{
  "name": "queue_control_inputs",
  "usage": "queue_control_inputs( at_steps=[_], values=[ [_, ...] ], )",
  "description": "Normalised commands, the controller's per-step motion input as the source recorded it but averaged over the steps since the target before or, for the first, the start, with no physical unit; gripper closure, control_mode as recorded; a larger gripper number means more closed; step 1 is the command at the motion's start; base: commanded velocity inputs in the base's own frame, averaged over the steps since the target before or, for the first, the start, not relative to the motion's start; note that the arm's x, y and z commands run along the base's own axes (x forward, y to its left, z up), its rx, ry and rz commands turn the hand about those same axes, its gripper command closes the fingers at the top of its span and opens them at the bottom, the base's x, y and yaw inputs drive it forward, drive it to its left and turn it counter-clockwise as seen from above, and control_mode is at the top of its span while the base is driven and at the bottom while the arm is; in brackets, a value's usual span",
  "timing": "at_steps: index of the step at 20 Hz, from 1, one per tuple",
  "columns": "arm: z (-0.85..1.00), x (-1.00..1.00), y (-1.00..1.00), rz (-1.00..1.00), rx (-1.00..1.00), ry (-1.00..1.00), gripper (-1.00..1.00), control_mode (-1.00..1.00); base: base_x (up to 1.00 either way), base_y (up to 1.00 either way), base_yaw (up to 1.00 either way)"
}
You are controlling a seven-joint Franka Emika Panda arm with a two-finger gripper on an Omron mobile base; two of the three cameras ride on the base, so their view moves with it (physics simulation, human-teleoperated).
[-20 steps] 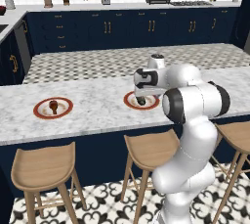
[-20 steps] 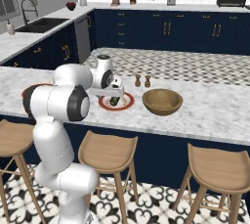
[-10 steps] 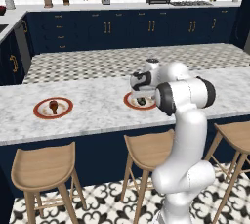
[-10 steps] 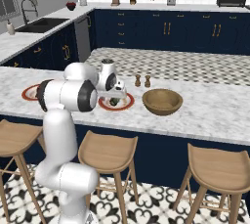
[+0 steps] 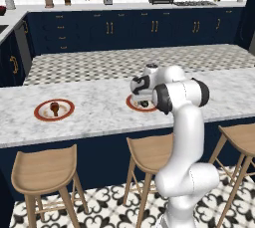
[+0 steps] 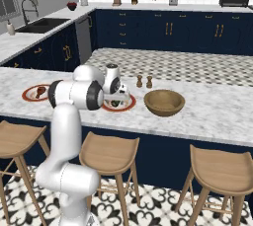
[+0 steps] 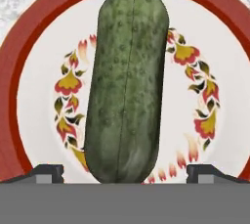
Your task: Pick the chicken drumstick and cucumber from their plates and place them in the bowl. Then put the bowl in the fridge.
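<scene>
One dark green, bumpy cucumber (image 7: 128, 86), seemingly whole.

In the base views the arm's wrist covers most of the cucumber's plate (image 5: 133, 104), and we barely make out the cucumber (image 6: 115, 103). The hand view crops the plate's rim (image 7: 29, 37).
</scene>
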Motion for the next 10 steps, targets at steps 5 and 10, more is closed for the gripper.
queue_control_inputs(
  at_steps=[5, 10],
  values=[
    [-0.35, 0.33, 0.00, 0.00, 0.00, 0.00, 1.00, -1.00, 0.00, 0.00, 0.00],
    [-0.10, 0.24, -0.01, 0.00, 0.00, 0.00, 1.00, -1.00, 0.00, 0.00, 0.00]
  ],
)
